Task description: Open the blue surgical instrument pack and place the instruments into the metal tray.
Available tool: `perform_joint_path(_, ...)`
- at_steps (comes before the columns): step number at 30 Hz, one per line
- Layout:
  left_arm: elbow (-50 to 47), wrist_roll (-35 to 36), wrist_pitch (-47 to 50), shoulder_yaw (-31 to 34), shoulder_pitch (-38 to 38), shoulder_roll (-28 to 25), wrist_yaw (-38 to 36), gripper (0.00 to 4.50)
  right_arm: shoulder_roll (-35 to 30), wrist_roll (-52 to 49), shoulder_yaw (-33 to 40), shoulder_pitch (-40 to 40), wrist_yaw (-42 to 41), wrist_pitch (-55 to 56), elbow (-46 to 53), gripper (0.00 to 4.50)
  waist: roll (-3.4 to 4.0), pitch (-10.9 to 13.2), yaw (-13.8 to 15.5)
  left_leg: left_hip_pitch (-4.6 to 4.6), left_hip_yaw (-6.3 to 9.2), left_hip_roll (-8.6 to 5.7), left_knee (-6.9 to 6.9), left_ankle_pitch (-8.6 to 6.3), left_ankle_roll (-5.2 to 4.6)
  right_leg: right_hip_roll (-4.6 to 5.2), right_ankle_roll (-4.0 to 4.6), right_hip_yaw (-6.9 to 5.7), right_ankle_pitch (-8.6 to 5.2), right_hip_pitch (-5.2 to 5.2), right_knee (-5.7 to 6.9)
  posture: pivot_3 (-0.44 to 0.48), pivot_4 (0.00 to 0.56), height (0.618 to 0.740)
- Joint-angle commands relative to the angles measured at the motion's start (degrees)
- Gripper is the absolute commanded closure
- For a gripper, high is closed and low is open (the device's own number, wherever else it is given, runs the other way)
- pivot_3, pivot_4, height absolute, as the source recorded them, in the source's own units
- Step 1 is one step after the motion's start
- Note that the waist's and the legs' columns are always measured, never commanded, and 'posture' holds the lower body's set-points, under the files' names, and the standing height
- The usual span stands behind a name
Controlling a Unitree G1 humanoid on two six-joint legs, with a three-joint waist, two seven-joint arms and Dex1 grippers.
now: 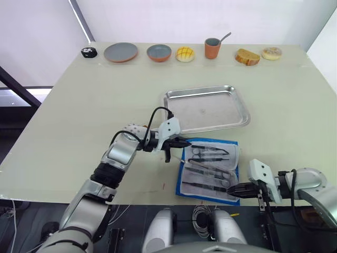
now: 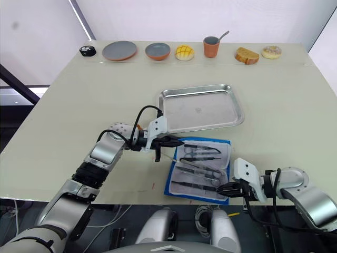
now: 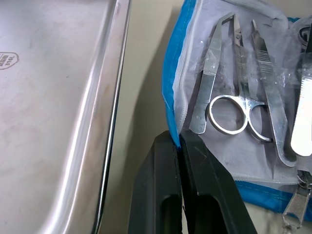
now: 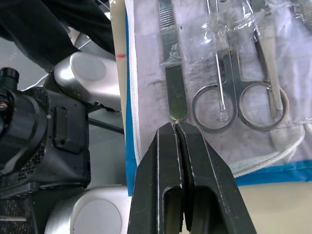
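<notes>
Here the blue pack (image 1: pixel 209 168) is lying open on the bench (image 1: pixel 79 105) just beside the empty metal tray (image 1: pixel 206 108), with the instruments (image 1: pixel 210 164) under clear film. Both grippers, left (image 1: pixel 181 143) and right (image 1: pixel 238 188), are pressing their jaws together, the left on the pack's edge, the right over its lining with apparently nothing held. A tug could be dragging everything off the bench's near edge. The tray's stamped mark is unreadable.

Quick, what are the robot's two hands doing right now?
Left gripper: shut on the edge of the blue pack.
Right gripper: shut, tips over the pack's lining, apparently holding nothing.
</notes>
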State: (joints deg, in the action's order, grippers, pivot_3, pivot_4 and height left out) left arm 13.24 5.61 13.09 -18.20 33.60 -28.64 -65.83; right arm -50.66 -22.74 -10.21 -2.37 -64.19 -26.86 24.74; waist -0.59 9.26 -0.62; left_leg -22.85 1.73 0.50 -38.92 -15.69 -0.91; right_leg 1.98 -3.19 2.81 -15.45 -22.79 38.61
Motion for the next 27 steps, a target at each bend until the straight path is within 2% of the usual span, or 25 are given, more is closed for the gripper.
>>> perform_joint_path(1,-1.18,0.65,1.32,0.69,-0.52,-0.43,-0.61,4.5,1.1,0.46,0.4,-0.17,0.44,1.66,-0.68,4.47,0.0,0.0,-0.01,0.0,0.01,0.0,-0.01,0.0,0.0,0.0,0.0,-0.01,0.0,0.01,0.0,0.0,0.15,0.74)
perform_joint_path(3,-1.5,0.67,1.34,0.81,-0.69,-0.97,-0.95,3.88,1.35,0.03,0.71,-0.04,-0.01,2.07,-0.95,4.5,0.0,0.0,-0.02,0.0,0.04,0.0,-0.03,0.0,0.0,0.0,0.0,-0.04,0.0,0.04,0.0,0.0,0.15,0.74)
perform_joint_path(4,-1.67,0.76,1.42,0.98,-0.82,-1.17,-0.96,3.77,1.44,-0.04,0.87,0.06,-0.15,2.25,-1.1,4.5,0.0,0.0,-0.08,0.0,0.07,0.0,-0.03,0.0,0.0,0.0,0.0,-0.07,0.0,0.05,-0.01,0.0,0.15,0.74)
perform_joint_path(7,-2.38,1.78,0.59,2.75,-1.22,-0.95,0.38,2.26,1.54,-0.87,1.61,0.34,-0.81,2.57,-1.33,4.5,0.0,0.0,-0.12,0.0,0.08,0.01,-0.03,0.0,0.0,-0.01,0.0,-0.08,0.0,0.05,0.0,0.0,0.15,0.74)
perform_joint_path(8,-2.63,2.23,0.39,3.39,-1.29,-0.83,0.73,2.09,1.6,-1.07,1.83,0.4,-0.89,2.7,-1.39,4.5,0.0,0.0,-0.11,0.0,0.08,0.01,-0.03,0.0,0.0,0.0,0.0,-0.09,0.0,0.06,0.0,0.0,0.15,0.74)
perform_joint_path(9,-3.37,3.24,0.78,3.98,-1.55,-0.97,0.14,1.55,1.55,-1.57,2.11,0.41,-1.28,2.82,-1.29,4.5,0.0,0.0,-0.1,0.0,0.08,0.01,-0.03,0.0,0.0,0.0,0.0,-0.09,0.0,0.06,0.0,0.0,0.15,0.74)
perform_joint_path(10,-4.11,3.9,1.01,4.47,-1.96,-1.32,-0.37,1.24,1.5,-1.95,2.41,0.42,-1.44,2.9,-1.14,4.5,0.0,0.0,-0.07,0.0,0.08,0.01,-0.04,0.0,0.0,0.0,0.0,-0.09,0.0,0.06,0.0,0.0,0.15,0.74)
perform_joint_path(15,-7.53,6.91,1.77,6.85,-4.49,-3.13,-2.28,1.24,1.27,-4.91,4.36,0.94,-2.67,2.31,-0.04,4.5,0.0,0.0,-0.15,0.0,0.09,0.04,-0.04,0.0,0.0,0.0,0.01,-0.1,0.0,0.06,0.0,0.0,0.15,0.74)
perform_joint_path(23,-13.99,15.51,6.07,12.96,-9.28,-5.84,-4.54,1.24,1.14,-10.55,8.48,1.13,-2.77,-0.14,1.96,4.5,0.0,0.01,-0.09,-0.02,0.1,0.1,-0.05,0.0,0.0,0.02,0.01,-0.12,0.0,0.07,-0.04,0.0,0.15,0.74)
perform_joint_path(24,-15.0,16.69,6.29,14.03,-10.44,-6.66,-5.06,1.16,1.58,-10.58,9.14,1.29,-2.45,0.58,1.9,4.09,0.0,0.01,-0.09,-0.02,0.1,0.1,-0.05,0.0,0.0,0.02,0.01,-0.12,0.0,0.07,-0.04,0.0,0.15,0.74)
perform_joint_path(25,-15.83,17.75,6.61,14.98,-11.46,-7.39,-5.57,1.16,2.05,-10.48,9.7,1.48,-1.99,1.28,1.78,3.97,-0.01,0.01,-0.14,-0.02,0.1,0.1,-0.05,0.0,0.0,0.02,0.01,-0.12,0.0,0.07,-0.04,0.0,0.15,0.74)
perform_joint_path(27,-17.77,21.15,7.62,18.37,-14.52,-9.81,-7.56,1.16,2.75,-10.27,10.7,1.64,-1.63,2.52,0.92,2.86,0.0,0.01,-0.12,-0.01,0.1,0.12,-0.05,0.0,0.0,0.02,0.01,-0.13,0.0,0.07,-0.04,0.0,0.15,0.74)
